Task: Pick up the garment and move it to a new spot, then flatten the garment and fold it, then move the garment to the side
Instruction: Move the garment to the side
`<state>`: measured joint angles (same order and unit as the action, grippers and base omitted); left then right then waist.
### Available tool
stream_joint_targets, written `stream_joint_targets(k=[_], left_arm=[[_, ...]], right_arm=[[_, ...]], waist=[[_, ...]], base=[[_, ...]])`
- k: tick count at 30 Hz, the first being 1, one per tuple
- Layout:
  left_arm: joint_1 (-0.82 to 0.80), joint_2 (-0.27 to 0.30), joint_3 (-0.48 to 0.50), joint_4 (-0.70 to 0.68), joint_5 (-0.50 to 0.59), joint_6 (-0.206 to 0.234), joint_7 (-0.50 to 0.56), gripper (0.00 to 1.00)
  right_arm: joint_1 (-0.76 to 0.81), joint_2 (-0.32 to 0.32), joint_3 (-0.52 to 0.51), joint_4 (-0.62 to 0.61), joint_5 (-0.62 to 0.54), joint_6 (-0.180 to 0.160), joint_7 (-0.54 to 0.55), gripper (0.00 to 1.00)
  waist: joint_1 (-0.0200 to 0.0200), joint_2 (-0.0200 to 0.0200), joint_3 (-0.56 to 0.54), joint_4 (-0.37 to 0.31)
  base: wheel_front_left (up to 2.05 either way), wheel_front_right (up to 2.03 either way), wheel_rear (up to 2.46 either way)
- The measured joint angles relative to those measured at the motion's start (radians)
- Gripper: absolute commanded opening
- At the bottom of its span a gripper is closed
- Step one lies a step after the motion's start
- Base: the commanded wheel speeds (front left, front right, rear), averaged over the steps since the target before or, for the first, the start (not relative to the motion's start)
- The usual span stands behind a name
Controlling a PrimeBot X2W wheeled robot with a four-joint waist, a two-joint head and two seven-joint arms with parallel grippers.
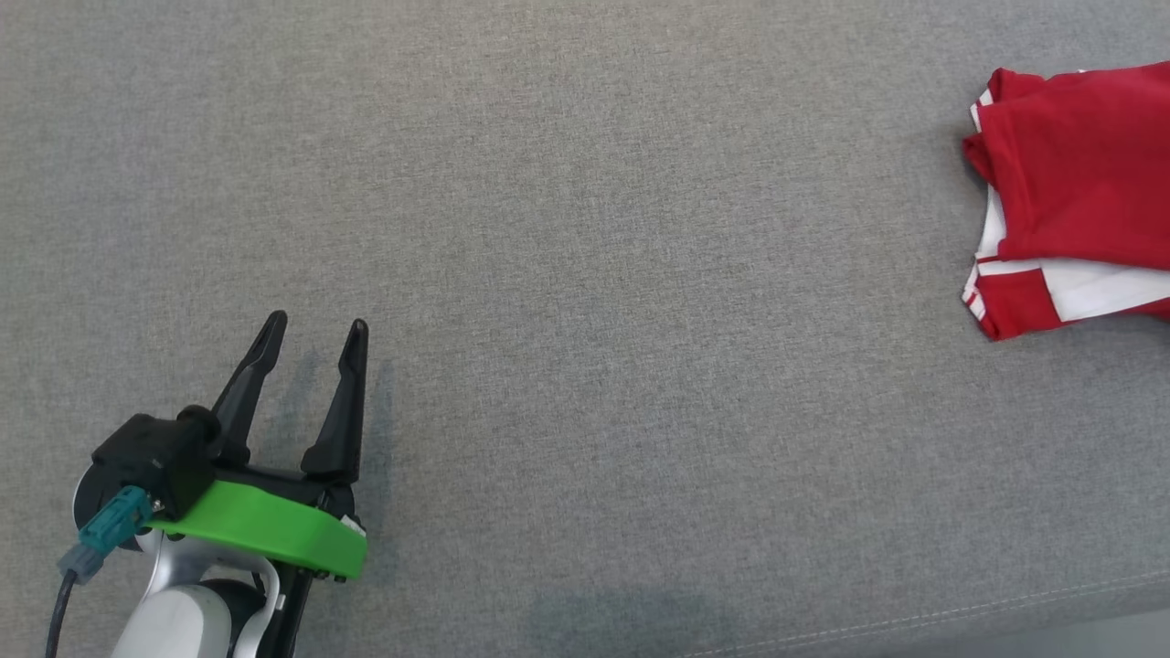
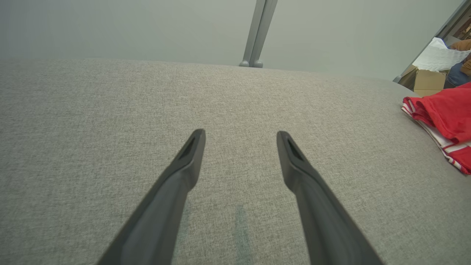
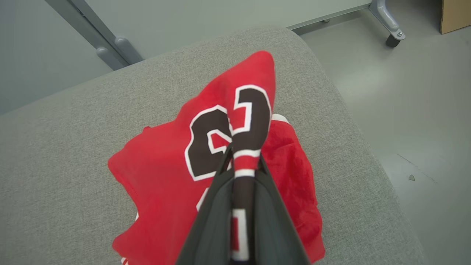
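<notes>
The right gripper is clamped on the red jersey. Its two dark fingers stand almost together, with a raised fold of the cloth pinched between them. That fold runs on past the fingertips and carries part of a black numeral edged in white. The rest of the jersey spreads below and to both sides of these jaws on the grey upholstered surface, near its rounded corner, with the floor beyond.

The left gripper has its jaws spread wide with nothing between them, over bare grey fabric. The jersey lies well apart from these jaws, far off to their right. It shows at the right edge of the head view and of the left wrist view, where its white-striped trim can be seen.

By count there is one jersey with two black numerals on it, and two grippers with two fingers each. One cardboard box stands beyond the jersey in the left wrist view.
</notes>
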<state>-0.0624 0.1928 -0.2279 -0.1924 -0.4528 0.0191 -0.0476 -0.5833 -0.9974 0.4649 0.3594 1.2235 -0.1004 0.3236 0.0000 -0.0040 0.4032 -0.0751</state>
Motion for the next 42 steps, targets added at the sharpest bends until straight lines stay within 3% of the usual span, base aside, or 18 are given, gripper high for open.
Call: stream_joint_targets(k=[1,2,3,4,5,6,7,23,31,35,42], left_arm=[[0.0,0.003,0.0,-0.001,0.0,0.0,0.004,1.0],[0.0,0.008,0.0,-0.006,0.001,0.0,0.008,1.0],[0.0,0.012,0.0,-0.012,0.004,0.002,0.014,1.0],[-0.001,0.012,0.0,-0.016,0.008,0.003,0.016,1.0],[-0.003,0.013,-0.001,-0.018,0.011,0.003,0.022,1.0],[-0.005,0.014,-0.001,-0.02,0.016,0.003,0.022,1.0],[-0.009,0.015,0.0,-0.023,0.019,0.003,0.025,1.0],[-0.024,0.023,0.01,-0.007,0.028,0.008,0.022,1.0],[-0.025,0.03,0.072,0.025,0.059,0.034,-0.046,1.0],[-0.022,0.027,0.108,0.057,0.061,0.045,-0.091,1.0],[0.027,0.006,0.154,0.134,0.058,0.065,-0.157,1.0]], right_arm=[[0.002,-0.006,0.001,0.008,-0.009,-0.001,-0.007,0.13],[0.003,-0.01,0.001,0.014,-0.018,-0.007,-0.011,0.14],[0.003,-0.016,0.001,0.02,-0.027,-0.008,-0.018,0.27],[0.003,-0.02,0.004,0.03,-0.044,-0.008,-0.031,0.27],[0.003,-0.024,0.008,0.04,-0.069,-0.008,-0.047,0.5],[0.004,-0.026,0.014,0.051,-0.089,-0.009,-0.059,0.84],[0.005,-0.027,0.022,0.063,-0.106,-0.009,-0.071,1.0],[0.019,0.093,0.054,0.127,-0.232,-0.016,-0.299,1.0],[0.018,0.156,0.051,0.046,-0.308,-0.017,-0.49,1.0],[0.025,0.217,0.05,0.01,-0.325,-0.024,-0.576,1.0],[0.122,0.318,0.074,-0.038,-0.372,-0.025,-0.587,1.0]], waist=[[0.0,0.0,0.003,0.0],[0.0,0.0,0.006,-0.001],[0.0,0.0,0.01,-0.001],[0.0,0.0,0.014,-0.002],[0.0,0.0,0.018,-0.003],[0.0,0.0,0.022,-0.005],[0.0,0.0,0.026,-0.007],[0.0,0.0,0.01,-0.042],[0.0,0.0,-0.048,-0.054],[0.0,0.0,-0.084,-0.059],[0.0,0.0,-0.161,-0.066]], base=[[0.0,0.0,0.0],[0.0,0.0,0.0],[0.0,0.0,0.0],[0.0,0.0,0.0],[0.0,0.0,0.0],[0.0,0.0,0.0],[0.0,0.0,0.0],[0.0,0.0,0.0],[0.0,0.0,0.0],[0.0,0.0,0.0],[0.0,0.0,0.0]])
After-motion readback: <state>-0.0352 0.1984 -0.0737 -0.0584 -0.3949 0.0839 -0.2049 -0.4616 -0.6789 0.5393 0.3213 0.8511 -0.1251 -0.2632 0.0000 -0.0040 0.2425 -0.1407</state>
